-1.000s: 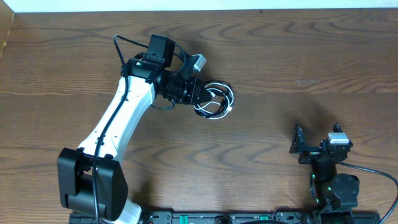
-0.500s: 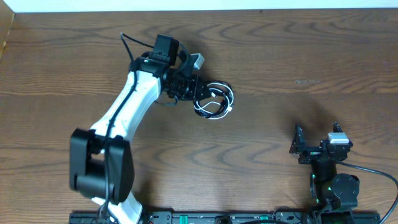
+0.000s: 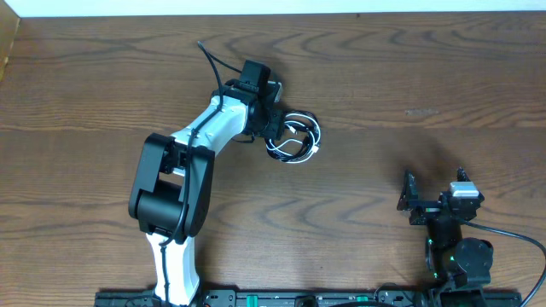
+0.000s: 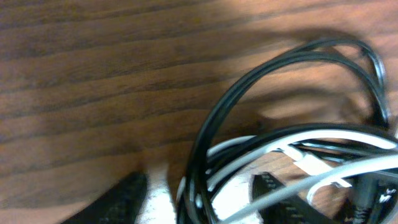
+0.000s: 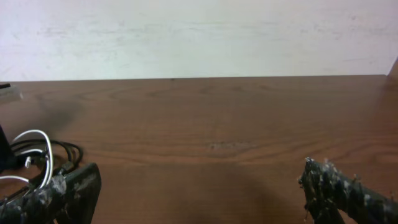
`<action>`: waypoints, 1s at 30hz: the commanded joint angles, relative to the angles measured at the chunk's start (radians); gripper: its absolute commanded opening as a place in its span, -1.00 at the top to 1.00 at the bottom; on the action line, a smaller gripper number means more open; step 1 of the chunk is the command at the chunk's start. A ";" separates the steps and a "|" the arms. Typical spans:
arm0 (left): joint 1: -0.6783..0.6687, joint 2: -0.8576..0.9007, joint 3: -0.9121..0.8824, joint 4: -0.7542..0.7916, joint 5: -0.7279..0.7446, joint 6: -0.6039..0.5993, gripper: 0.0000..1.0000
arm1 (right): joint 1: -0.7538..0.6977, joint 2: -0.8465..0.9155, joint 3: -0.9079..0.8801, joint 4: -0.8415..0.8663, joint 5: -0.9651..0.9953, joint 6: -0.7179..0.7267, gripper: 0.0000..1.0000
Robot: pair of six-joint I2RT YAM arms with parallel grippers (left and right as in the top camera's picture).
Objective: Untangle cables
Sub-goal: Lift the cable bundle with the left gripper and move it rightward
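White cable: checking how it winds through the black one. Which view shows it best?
Left wrist: close up, the white cable runs inside loops of the black cable. Overhead shows its coil, but small. Right wrist catches only some white and black loops at its left edge.

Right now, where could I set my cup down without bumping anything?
Bare wood lies between the cables and the right gripper, and over the table at far right. Left of the left arm is free too. Crowded where the left gripper meets the cables.
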 commanded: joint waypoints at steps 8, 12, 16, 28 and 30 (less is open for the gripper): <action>0.003 0.044 0.011 0.013 -0.031 0.009 0.85 | 0.004 -0.005 -0.002 -0.003 0.002 -0.002 -0.99; 0.003 -0.020 0.011 -0.027 -0.031 -0.031 0.85 | 0.004 -0.005 -0.002 -0.003 0.002 -0.002 -0.99; 0.003 -0.120 0.011 -0.081 -0.031 -0.037 0.85 | 0.004 -0.005 -0.002 -0.003 0.002 -0.002 -0.98; 0.003 -0.313 0.011 -0.239 -0.016 -0.063 0.86 | 0.004 -0.005 -0.002 -0.003 0.002 -0.002 -0.99; 0.003 -0.336 0.011 -0.249 -0.015 -0.063 0.85 | 0.004 -0.005 -0.002 -0.003 0.002 -0.002 -0.99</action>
